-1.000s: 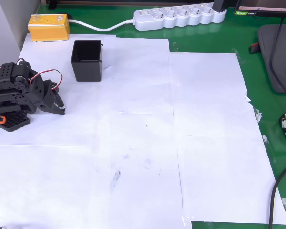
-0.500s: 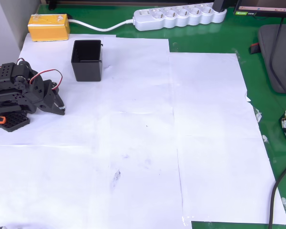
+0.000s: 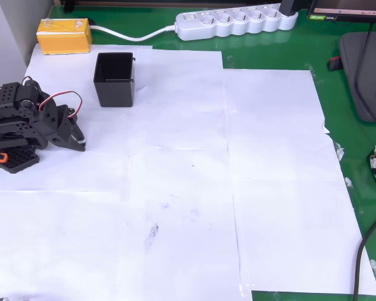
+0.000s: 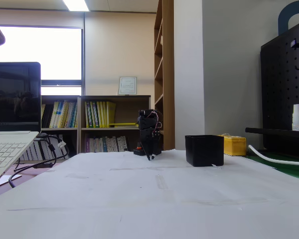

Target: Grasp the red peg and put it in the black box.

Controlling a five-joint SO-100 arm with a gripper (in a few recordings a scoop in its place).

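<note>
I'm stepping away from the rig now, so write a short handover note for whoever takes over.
Gripper: folded back at the arm's base, at the left edge of the overhead view, holding nothing; whether the jaws are open or shut is not clear.
Black box: upright on the white paper, beside the arm; nothing seen inside from above.
Red peg: not spotted on the paper.
Done: nothing evident.
Left: find the peg, grasp it, drop it in the box.

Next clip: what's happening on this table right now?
Nothing is being handled. The black arm sits folded at the left edge of the overhead view, its gripper low over the white paper, holding nothing visible; whether its jaws are open is unclear. The black box stands upright and apart from it, near the yellow box. I can't spot a red peg on the paper.
</note>
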